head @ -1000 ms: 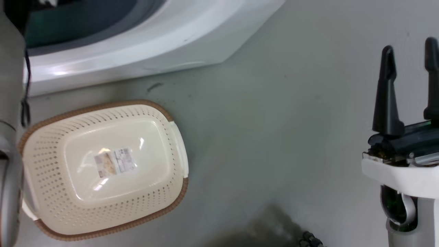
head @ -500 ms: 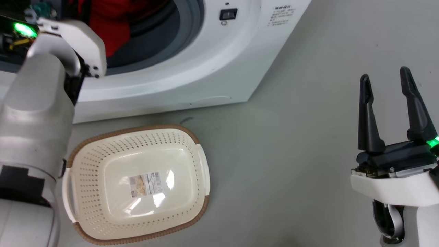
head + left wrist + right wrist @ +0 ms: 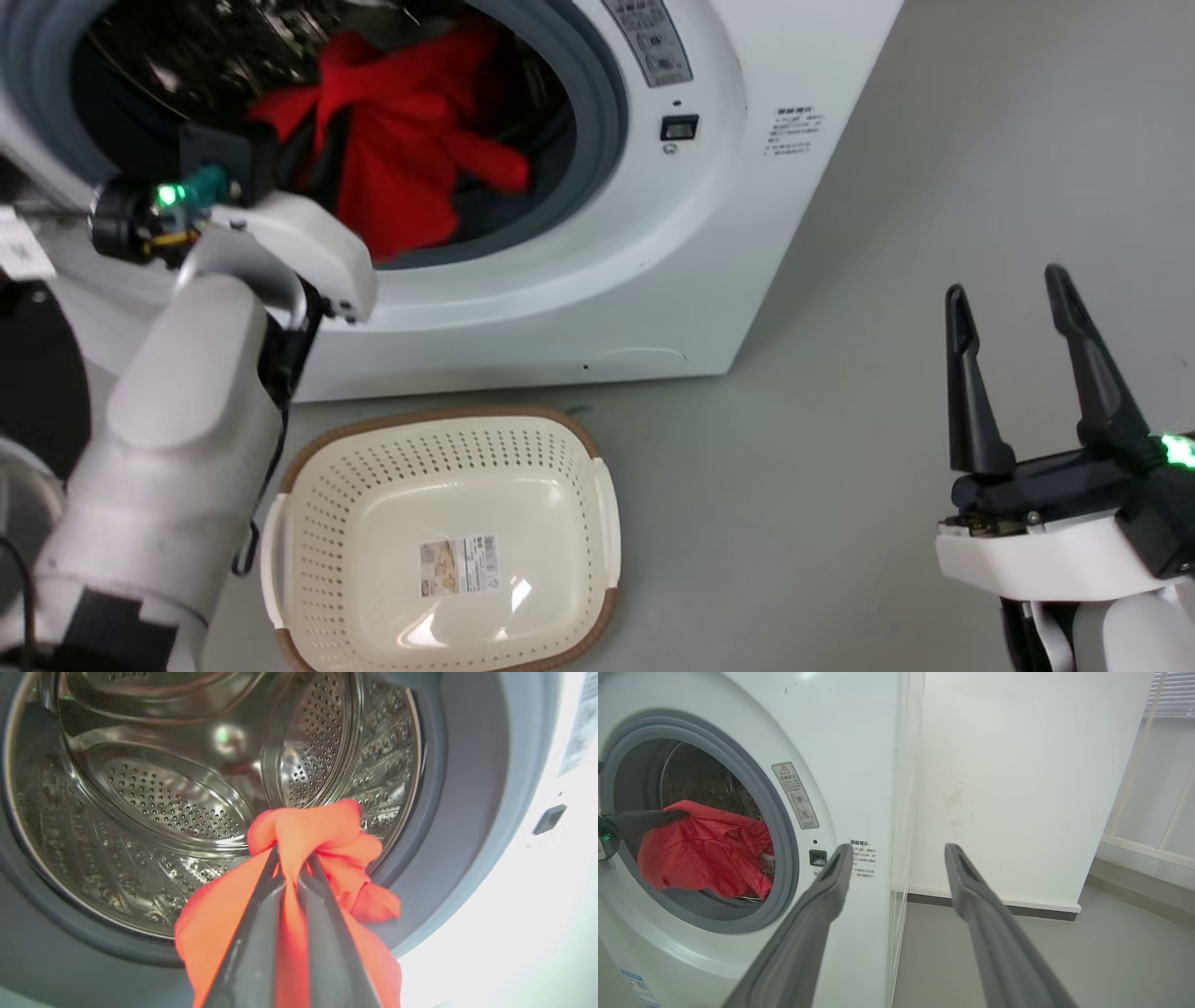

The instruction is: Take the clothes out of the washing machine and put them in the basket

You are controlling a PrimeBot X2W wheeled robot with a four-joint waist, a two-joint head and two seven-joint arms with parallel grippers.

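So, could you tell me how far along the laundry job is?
Done: nothing; the basket holds no clothes. In hand: the left gripper is shut on a red garment at the opening of the washing machine. Left: lift it out, drop it in the basket, then check the drum for more. The right gripper is open, holding nothing.

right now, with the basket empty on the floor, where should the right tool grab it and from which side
Probably the white side handle of the basket, on the short side facing the open right tool. It juts out as a flat lip with nothing over it. Come down from above on that side, one finger inside the wall, one outside.
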